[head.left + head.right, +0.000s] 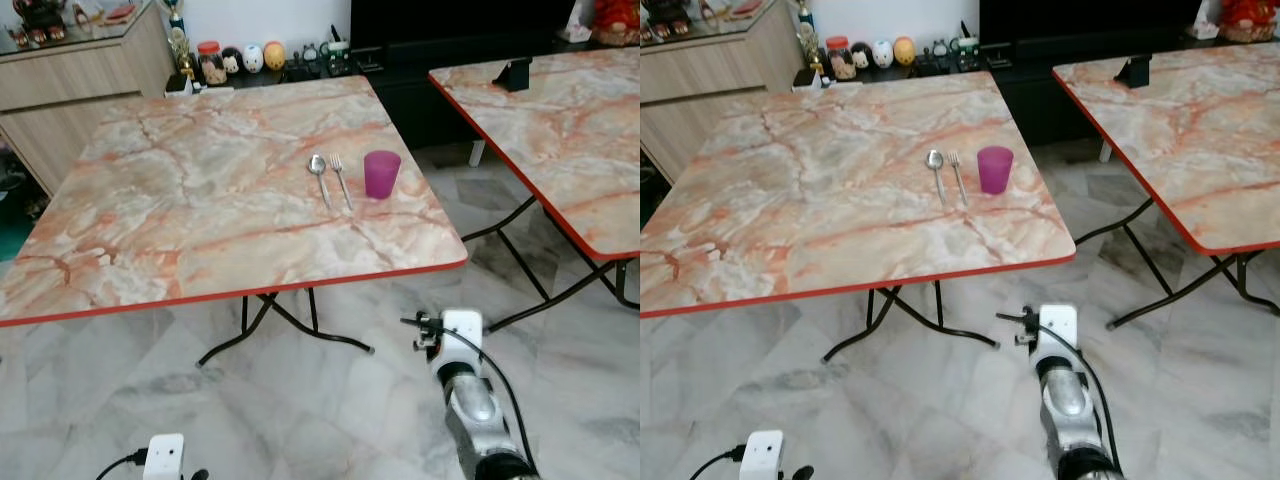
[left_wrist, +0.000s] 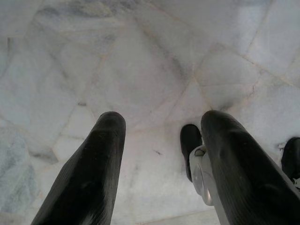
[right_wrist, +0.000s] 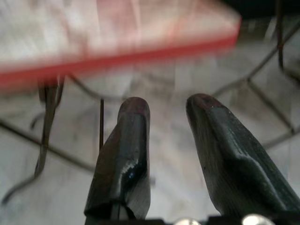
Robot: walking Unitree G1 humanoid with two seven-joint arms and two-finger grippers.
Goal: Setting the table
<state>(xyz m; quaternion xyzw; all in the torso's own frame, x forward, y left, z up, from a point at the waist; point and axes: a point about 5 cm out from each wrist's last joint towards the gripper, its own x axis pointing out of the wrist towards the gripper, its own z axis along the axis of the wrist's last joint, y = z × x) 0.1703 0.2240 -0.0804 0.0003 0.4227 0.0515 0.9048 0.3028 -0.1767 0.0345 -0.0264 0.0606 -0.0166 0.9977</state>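
A marble-patterned folding table point(image 1: 200, 190) with a red edge stands in front of me. On its right part lie a spoon point(image 1: 319, 173) and a fork point(image 1: 341, 178) side by side, with a purple cup point(image 1: 381, 174) upright just right of them. My right arm point(image 1: 470, 400) reaches forward below the table's near edge; its gripper point(image 3: 166, 110) is open and empty, facing the red edge point(image 3: 117, 61). The left gripper point(image 2: 159, 124) hangs low over the floor, open and empty.
A second marble table point(image 1: 560, 120) stands to the right, with a gap of tiled floor point(image 1: 500, 260) between the two. A wooden sideboard point(image 1: 70, 90) is at the back left, and small figurines point(image 1: 250, 58) line a low black shelf behind the table.
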